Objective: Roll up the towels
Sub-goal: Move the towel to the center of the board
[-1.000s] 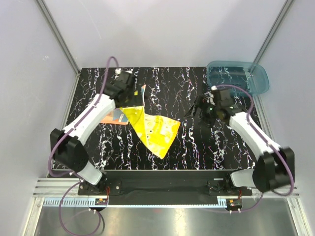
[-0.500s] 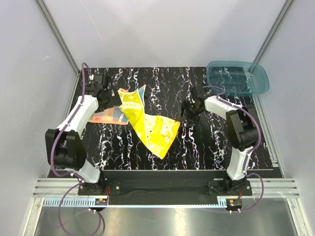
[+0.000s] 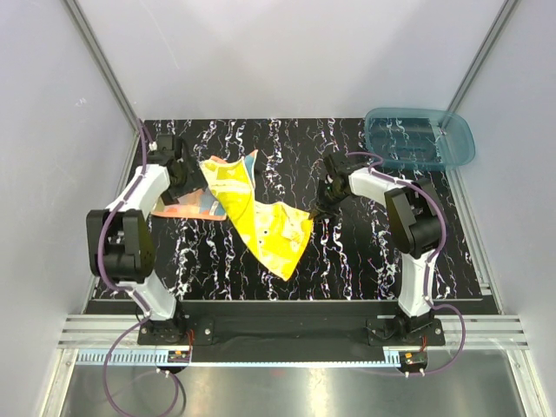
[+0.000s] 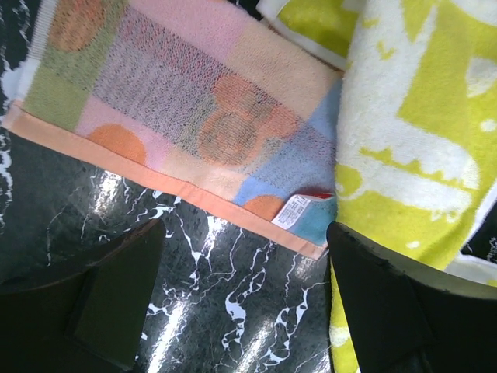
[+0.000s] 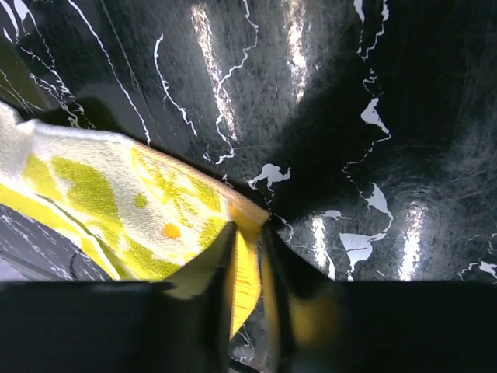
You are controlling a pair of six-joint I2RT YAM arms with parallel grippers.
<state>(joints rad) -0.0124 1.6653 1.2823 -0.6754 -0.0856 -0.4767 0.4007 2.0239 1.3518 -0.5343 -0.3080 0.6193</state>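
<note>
Right end effector [image 5: 245, 233] clamped on yellow towel [image 5: 116, 202], 3 o'clock corner. Left end effector [image 4: 245, 233] fingers apart above orange towel [image 4: 178, 101], 10 o'clock on bench [image 4: 217, 311].

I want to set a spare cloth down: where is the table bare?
Bare: near strip of the table, nearer than the yellow towel, and the far middle, left of the teal bin. Crowded: far left, around the orange towel.

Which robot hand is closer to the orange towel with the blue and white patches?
Left. The left gripper hangs open just beside the orange patched towel, at its hem. The right gripper is far off on the other side, pinching a corner of the bright yellow towel.
</note>
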